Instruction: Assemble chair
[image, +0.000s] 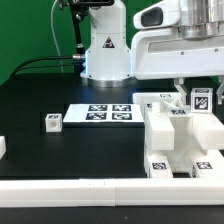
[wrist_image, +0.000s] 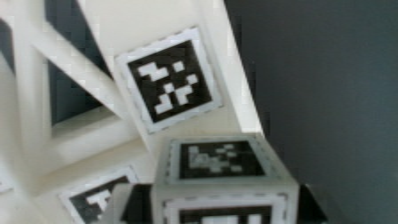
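Ext view: gripper (image: 198, 88) over chair parts (image: 168, 130), grip state unclear; only wrist view shows tagged cube (wrist_image: 217, 168) close-up.

chair parts (image: 160, 130): white plastic, smooth, slight sheen. tags (wrist_image: 169, 85) on them: matt black-and-white print. table (image: 40, 95): black, matt. marker board (image: 100, 113): flat matt white. arm base housing (image: 105, 50): glossy white plastic.

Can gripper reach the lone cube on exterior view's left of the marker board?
Probably yes: the cube stands alone on the table. The gripper is down among the chair parts, so it must lift clear first.
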